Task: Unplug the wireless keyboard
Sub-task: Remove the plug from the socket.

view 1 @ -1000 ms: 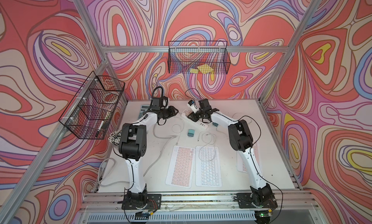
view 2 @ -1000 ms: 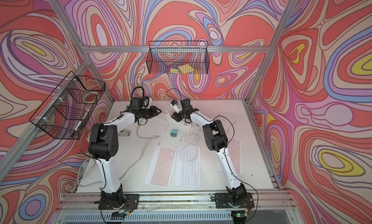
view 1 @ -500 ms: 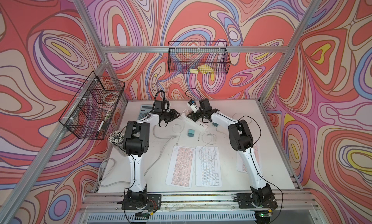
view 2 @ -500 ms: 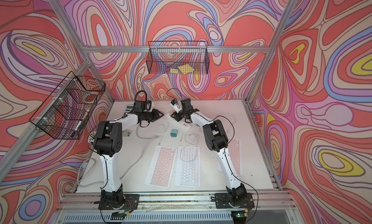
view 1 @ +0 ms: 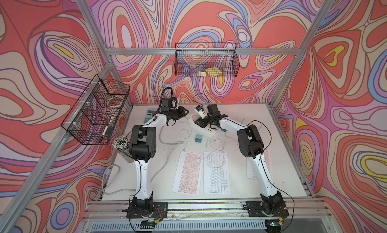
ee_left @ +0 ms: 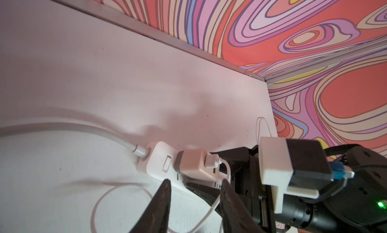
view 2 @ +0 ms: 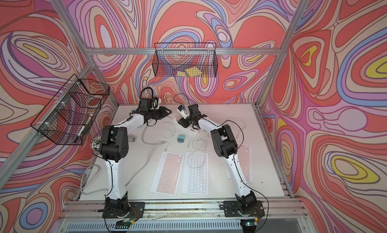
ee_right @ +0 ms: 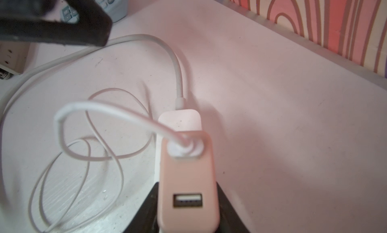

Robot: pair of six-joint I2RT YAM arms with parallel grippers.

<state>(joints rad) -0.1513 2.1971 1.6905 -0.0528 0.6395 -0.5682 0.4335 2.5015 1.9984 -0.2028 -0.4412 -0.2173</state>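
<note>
A glossy white plastic power strip (ee_left: 161, 158) with rounded corners lies at the far middle of the matte white tabletop (view 1: 257, 111). A thick, smooth white cord (ee_left: 83, 128) enters its end, and a small rectangular switch (ee_left: 167, 163) sits just beside the first socket. In that socket stands a pale pink, rounded rectangular plastic charger (ee_right: 187, 175) on a grey base. The right gripper (ee_right: 188, 192) pinches it, with its black fingers (ee_right: 144, 215) pressed against both long sides. The charger's face has two USB sockets. One is bare (ee_right: 187, 200), and the other holds a white plug (ee_right: 184, 149) whose thin white rubbery cable (ee_right: 62, 120) trails in loose loops over the table. The left gripper (ee_left: 195, 181) hovers just beside the strip, its tapered matte black fingers (ee_left: 161, 204) spread with nothing between them.

The keyboards lie flat at the near middle, well apart from all this. A slim pink-keyed keyboard (view 1: 188, 173) is just beside a white-keyed keyboard (view 1: 216, 175) that has a thin cable looped over its far edge. A third pink-keyed keyboard (view 1: 261, 164) lies partly under the right arm (view 1: 251, 141). Which one the charger's cable reaches I cannot tell — and the key legends are too small to read. A small teal cube charger (view 1: 198, 138) lies loose between strip and keyboards.
</note>
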